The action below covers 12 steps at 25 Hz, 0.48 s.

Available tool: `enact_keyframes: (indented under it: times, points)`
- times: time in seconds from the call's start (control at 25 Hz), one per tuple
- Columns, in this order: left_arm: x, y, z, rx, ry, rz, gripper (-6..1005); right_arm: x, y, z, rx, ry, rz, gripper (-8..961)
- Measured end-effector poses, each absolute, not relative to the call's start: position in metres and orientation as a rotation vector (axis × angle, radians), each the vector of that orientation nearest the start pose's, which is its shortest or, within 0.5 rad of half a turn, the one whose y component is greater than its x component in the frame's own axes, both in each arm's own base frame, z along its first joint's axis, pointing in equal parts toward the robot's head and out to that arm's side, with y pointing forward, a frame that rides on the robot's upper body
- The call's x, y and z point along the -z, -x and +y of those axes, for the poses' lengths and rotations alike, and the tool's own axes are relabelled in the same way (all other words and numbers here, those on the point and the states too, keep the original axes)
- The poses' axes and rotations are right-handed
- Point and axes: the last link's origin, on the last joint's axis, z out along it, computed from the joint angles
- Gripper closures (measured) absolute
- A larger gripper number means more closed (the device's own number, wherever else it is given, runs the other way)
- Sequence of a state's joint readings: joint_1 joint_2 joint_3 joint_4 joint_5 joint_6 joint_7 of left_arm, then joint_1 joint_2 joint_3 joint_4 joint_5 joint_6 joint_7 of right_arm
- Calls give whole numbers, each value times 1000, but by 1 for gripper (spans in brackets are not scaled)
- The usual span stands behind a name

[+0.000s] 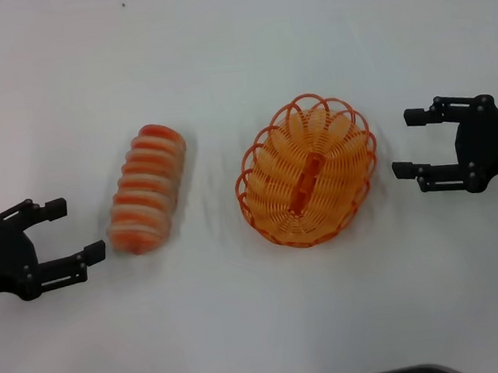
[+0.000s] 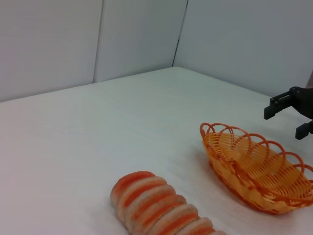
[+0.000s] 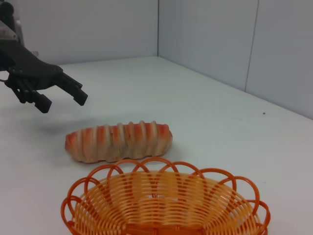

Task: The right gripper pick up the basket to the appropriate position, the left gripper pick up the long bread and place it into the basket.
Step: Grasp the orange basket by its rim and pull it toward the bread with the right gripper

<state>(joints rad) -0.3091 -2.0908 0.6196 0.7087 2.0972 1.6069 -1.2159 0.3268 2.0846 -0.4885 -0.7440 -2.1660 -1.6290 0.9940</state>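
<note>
The basket (image 1: 307, 170) is sitting empty on the white worktop (image 1: 219, 57), right of centre, with the long bread (image 1: 147, 189) lying well apart to its left, both angled the same way. The right hand (image 1: 411, 143) is hanging just beside the basket's right rim, its jaws spread wide and holding nothing. The left hand (image 1: 78, 228) is hovering close by the near end of the bread, jaws likewise wide and gripping nothing.

one basket (image 1: 307, 170) – one long bread (image 1: 147, 188)
</note>
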Motion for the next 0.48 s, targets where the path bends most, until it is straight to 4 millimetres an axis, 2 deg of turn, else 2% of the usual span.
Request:
enact_keyframes:
  times: [0.32, 0.48]
  points:
    - [-5, 330, 260, 557, 2675, -664, 95, -27, -338, 265, -468, 2627, 376, 175]
    - [-3, 328, 260, 568, 2679, -672, 94, -34, -330, 271, -557, 2601, 529, 175]
